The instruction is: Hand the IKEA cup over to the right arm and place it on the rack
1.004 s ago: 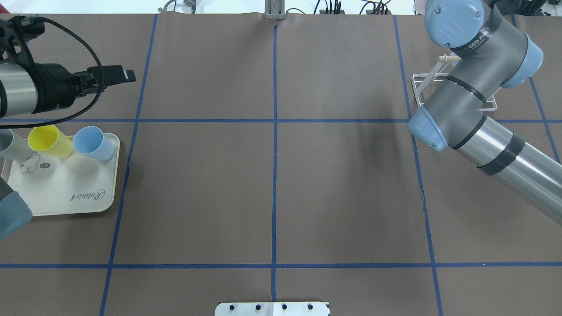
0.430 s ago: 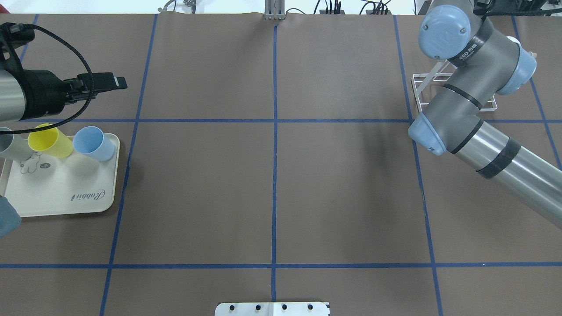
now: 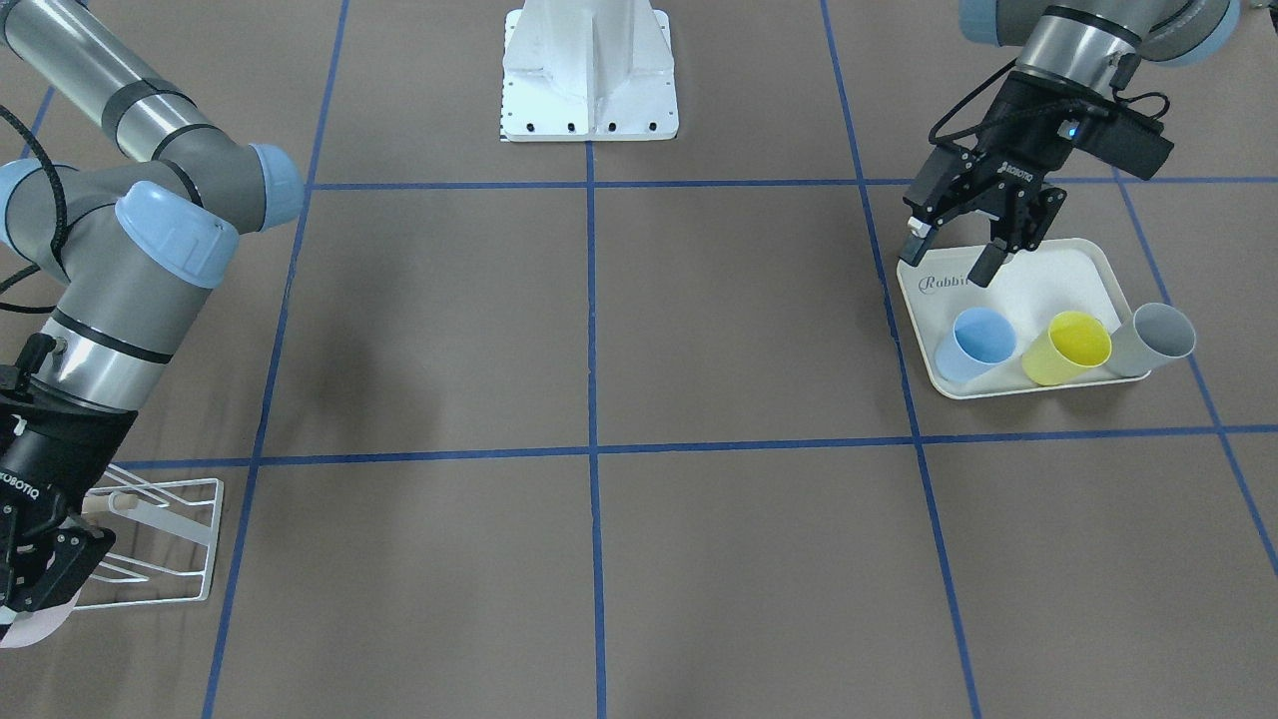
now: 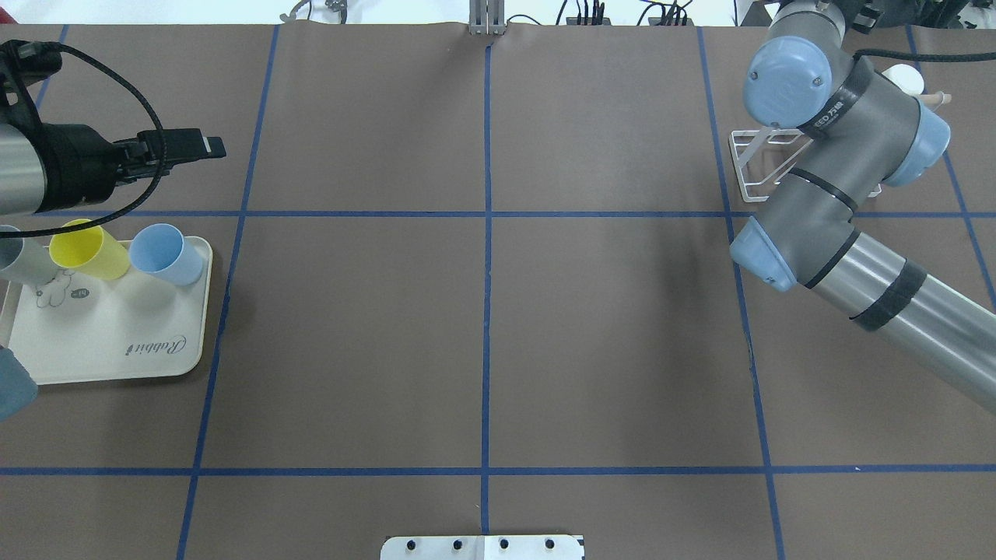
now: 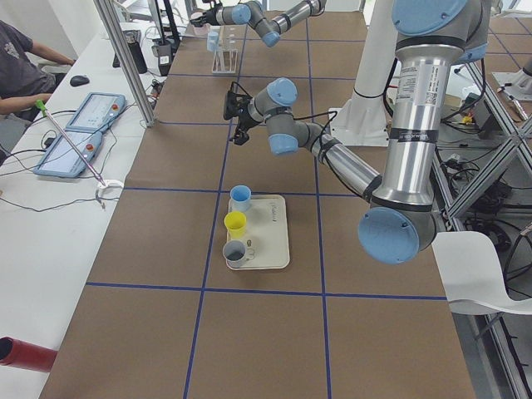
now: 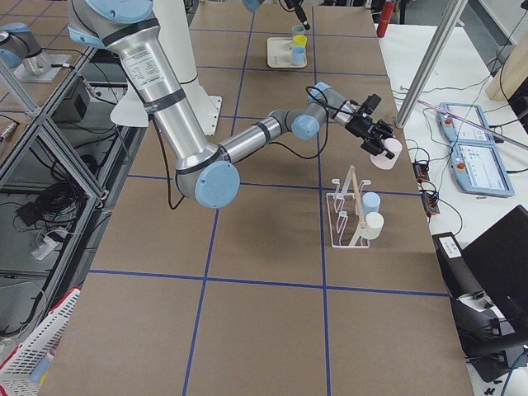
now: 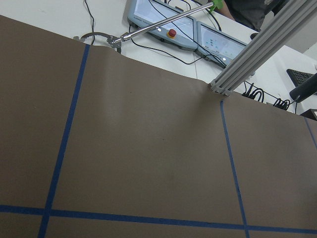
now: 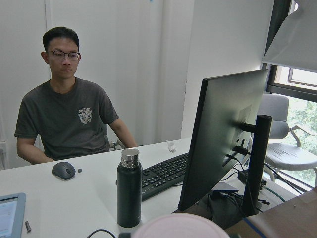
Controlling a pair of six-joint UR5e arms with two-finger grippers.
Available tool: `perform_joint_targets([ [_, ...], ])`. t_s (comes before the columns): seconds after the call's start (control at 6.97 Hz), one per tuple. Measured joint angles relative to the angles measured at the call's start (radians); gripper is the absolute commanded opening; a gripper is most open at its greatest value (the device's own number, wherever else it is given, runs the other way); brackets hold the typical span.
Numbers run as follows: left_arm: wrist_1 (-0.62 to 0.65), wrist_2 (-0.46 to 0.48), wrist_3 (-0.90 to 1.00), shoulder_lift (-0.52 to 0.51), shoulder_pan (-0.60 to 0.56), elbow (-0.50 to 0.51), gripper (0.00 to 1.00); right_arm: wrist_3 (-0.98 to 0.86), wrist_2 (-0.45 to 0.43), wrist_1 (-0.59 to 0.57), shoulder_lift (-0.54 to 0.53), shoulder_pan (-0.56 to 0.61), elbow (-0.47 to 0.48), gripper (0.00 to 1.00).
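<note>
My right gripper is shut on a pale pink IKEA cup, held just beyond the outer end of the white wire rack. In the exterior right view the pink cup hangs above and behind the rack, which carries a light-blue cup and a white cup. The cup's pink rim fills the bottom of the right wrist view. My left gripper is open and empty above the near corner of the cream tray.
On the tray stand a blue cup, a yellow cup and a grey cup. The robot base is at the table's middle edge. A person sits at a desk beyond the table, among screens and cables.
The right arm's wrist has moved back a little from the table's far edge over the rack. The left arm drew back a little to the left, then held still.
</note>
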Motion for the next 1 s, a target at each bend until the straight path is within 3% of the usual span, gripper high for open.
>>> perform_joint_targets([
  [0.57,0.02,-0.026,0.002,0.004,-0.004,0.002,1.0,0.06,-0.025,0.031,-0.063,-0.02,0.003,0.0],
  [1.0,0.103,-0.123,0.133,0.063,-0.077,0.001,1.0,0.061,-0.029,0.037,-0.075,-0.02,0.002,0.0],
])
